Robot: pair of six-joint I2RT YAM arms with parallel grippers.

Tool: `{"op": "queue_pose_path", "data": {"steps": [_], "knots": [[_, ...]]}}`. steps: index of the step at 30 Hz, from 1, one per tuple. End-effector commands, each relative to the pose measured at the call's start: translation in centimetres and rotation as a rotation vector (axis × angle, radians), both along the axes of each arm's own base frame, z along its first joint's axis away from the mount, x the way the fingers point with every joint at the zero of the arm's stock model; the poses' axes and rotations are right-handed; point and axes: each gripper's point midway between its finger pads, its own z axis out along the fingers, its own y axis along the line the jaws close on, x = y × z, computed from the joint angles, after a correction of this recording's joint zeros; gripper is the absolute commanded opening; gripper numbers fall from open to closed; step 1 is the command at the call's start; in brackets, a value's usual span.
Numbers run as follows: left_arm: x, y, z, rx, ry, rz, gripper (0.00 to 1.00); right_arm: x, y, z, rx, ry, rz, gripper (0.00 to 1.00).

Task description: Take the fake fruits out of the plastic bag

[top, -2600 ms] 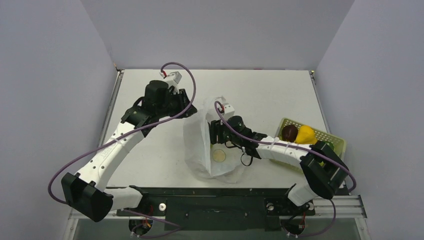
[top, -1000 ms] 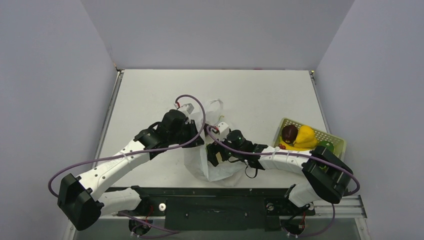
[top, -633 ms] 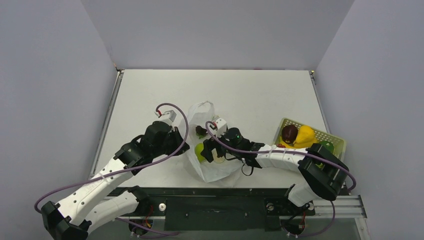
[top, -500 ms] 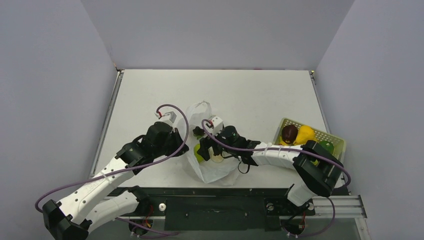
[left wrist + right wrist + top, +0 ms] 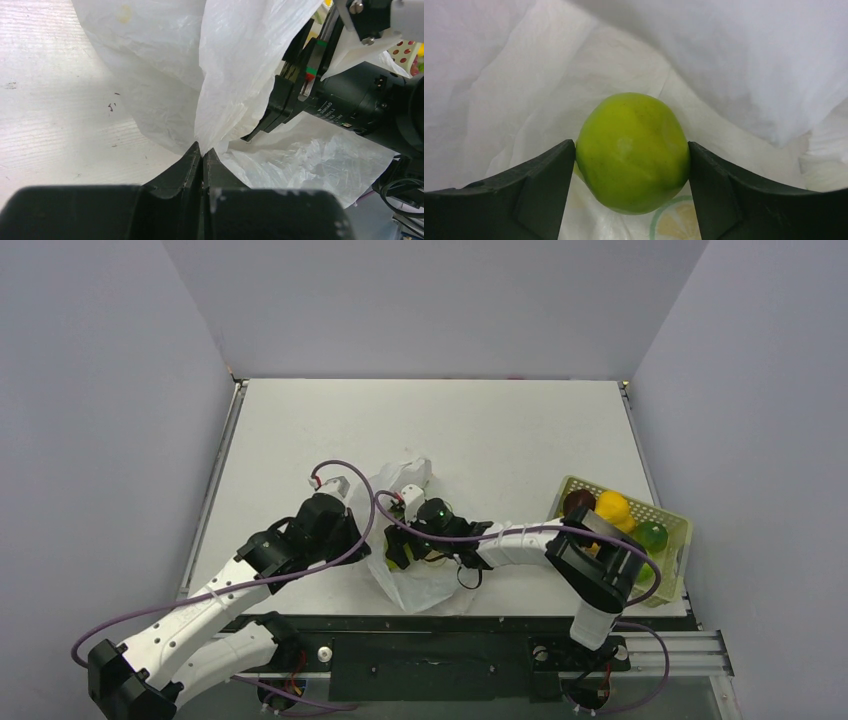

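Deep inside the thin, crinkly, translucent white plastic bag (image 5: 734, 70), a glossy round yellow-green plastic fruit (image 5: 633, 152) sits on the crumpled film, partly covering a round yellow-green printed logo (image 5: 674, 224). The right gripper (image 5: 631, 155) has its two black fingers (image 5: 539, 175) spread to the fruit's width. One lies against the left flank and one against the right, so the green fruit is clamped between them.

From the top view, the bag (image 5: 415, 585) lies on the flat white table (image 5: 500, 430) close to the near edge, between the two arms. The right gripper (image 5: 403, 545) reaches into the bag's mouth from the right, with white film bunched around it.

The left gripper (image 5: 362, 532) sits at the bag's left edge. Its wrist view shows the left gripper (image 5: 202, 152) with its dark fingers (image 5: 187, 167) pressed together, pinching a fold of the bag's film (image 5: 165, 60) and drawing it taut. Just beyond that fold, the right arm's black wrist housing (image 5: 350, 105) enters the bag.

Well apart to the right, near the table's right edge, stands a pale yellow-green perforated plastic basket (image 5: 668, 525). It holds a dark purple round fruit (image 5: 577, 502), a yellow lumpy fruit (image 5: 611, 507) touching it, and a shiny green fruit (image 5: 651, 536). The right arm's black elbow joint (image 5: 598, 570) overlaps the basket's near side.
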Motion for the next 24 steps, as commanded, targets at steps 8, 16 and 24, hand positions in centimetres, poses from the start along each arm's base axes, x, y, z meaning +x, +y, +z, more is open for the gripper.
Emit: {"op": "queue_pose_path", "data": {"steps": [8,16,24], "knots": [[0.4,0.4,-0.2,0.017,-0.007,0.022,0.0,1.4,-0.1,6.4,0.015,-0.136,0.012,0.0],[0.3,1.3,-0.8,0.041,-0.003,0.041,0.0,1.0,-5.4,12.2,0.028,-0.285,-0.074,0.0],[0.7,0.7,-1.2,0.039,0.001,0.025,0.0,3.9,-16.9,17.7,0.134,-0.453,-0.54,0.0]]}}
